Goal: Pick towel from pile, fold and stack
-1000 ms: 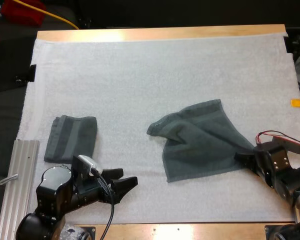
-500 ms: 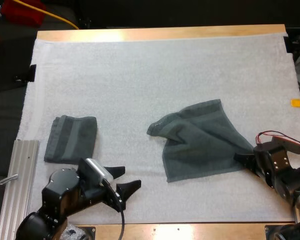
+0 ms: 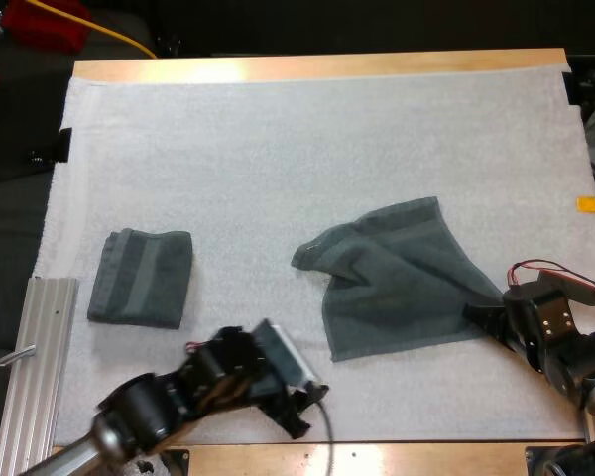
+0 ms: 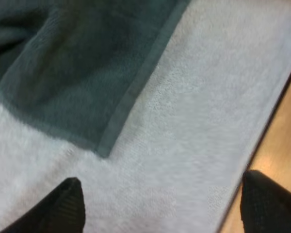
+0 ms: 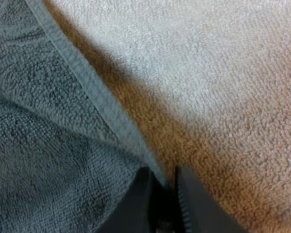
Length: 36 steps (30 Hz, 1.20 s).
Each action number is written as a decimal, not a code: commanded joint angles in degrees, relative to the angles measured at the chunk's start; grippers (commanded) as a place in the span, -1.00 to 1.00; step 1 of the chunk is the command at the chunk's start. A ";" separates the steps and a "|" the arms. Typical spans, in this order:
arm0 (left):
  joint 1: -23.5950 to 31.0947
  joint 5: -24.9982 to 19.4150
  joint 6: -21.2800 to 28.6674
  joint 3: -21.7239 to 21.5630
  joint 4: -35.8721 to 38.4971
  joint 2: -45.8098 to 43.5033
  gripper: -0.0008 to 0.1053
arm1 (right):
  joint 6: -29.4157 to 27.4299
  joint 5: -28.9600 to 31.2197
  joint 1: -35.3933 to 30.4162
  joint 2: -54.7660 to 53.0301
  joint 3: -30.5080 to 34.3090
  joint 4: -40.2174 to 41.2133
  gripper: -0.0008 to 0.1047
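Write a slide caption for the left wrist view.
Open left end effector over the mat, close to the towel corner.

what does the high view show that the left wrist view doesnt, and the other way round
High view adds: the folded towel on the mat's left, the metal rail at the table's left edge, and the right gripper at the right corner of the crumpled towel. Left wrist view adds: the left gripper up close, fingers standing apart, clear of that towel's near corner and hem. Both share: the crumpled towel, the white mat and the wooden table.
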 commanded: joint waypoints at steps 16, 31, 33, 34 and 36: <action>-4.54 -15.21 15.61 -8.67 -0.79 24.14 0.25 | -0.60 -1.34 -0.22 -0.23 0.19 0.48 -0.95; -4.54 -16.57 21.21 -9.24 -4.88 36.62 0.25 | -0.60 -1.34 -0.22 -0.23 0.19 0.48 -0.95; -4.54 -16.27 21.61 -10.15 -4.94 37.62 0.25 | -0.60 -1.34 -0.22 -0.23 0.19 0.48 -0.95; -4.54 -15.81 21.97 -10.80 -5.22 38.43 0.25 | -0.60 -1.34 -0.22 -0.23 0.19 0.48 -0.95; -4.54 -15.61 22.78 -11.93 -5.64 39.86 0.25 | -0.60 -1.41 -0.22 -0.23 0.19 0.48 -0.95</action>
